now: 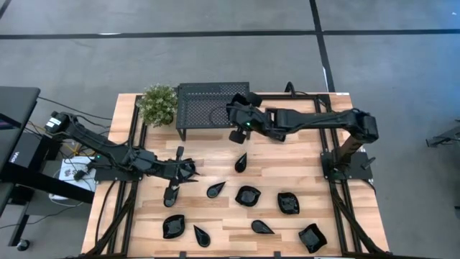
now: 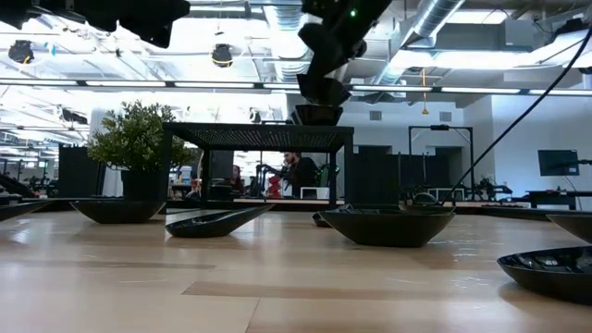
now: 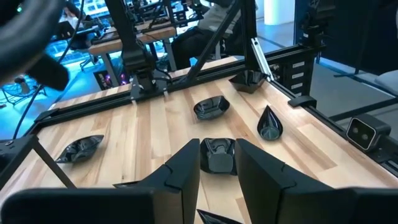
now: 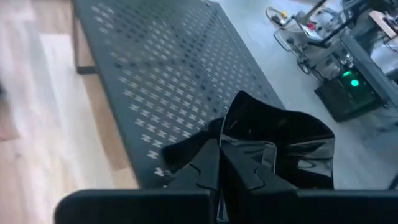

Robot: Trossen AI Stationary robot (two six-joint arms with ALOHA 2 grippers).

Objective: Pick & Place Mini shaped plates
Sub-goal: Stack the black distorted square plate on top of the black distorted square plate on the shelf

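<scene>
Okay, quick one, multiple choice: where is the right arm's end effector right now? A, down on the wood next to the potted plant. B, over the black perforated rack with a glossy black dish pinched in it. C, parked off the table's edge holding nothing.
B: the right end effector is shut on a squarish mini plate above the perforated rack, as the high view also shows.

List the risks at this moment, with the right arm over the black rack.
1. The right gripper pinches only the rim of a glossy black squarish plate above the black perforated metal rack; it could slip or land tilted.
2. The left gripper hangs open near a small black dish, which it could nudge.
</scene>
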